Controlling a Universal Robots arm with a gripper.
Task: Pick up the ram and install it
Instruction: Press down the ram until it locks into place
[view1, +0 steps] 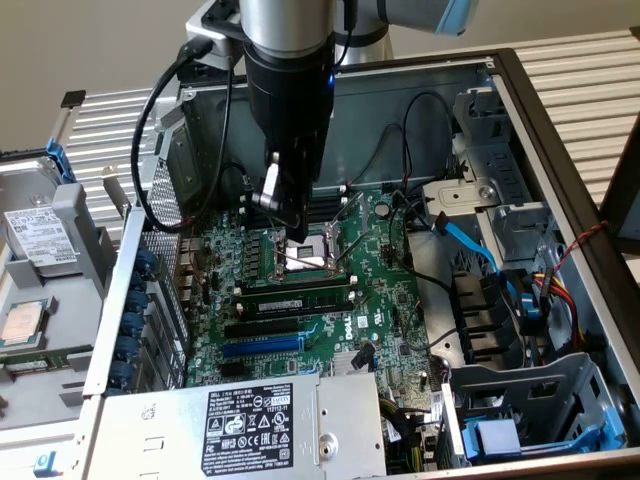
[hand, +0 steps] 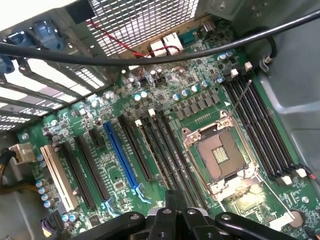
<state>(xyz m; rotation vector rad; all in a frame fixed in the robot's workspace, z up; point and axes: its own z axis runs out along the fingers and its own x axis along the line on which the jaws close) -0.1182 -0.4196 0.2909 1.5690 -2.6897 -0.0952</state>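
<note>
Ram (view1: 296, 297): long narrow green stick, seated in motherboard (view1: 390, 290) slot.

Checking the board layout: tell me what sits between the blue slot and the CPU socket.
Long black slots run side by side there, in the wrist view.

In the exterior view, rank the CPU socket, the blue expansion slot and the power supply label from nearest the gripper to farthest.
1. CPU socket, directly beneath the gripper.
2. Blue expansion slot, lower on the motherboard.
3. Power supply label, at the case's near edge.
</note>
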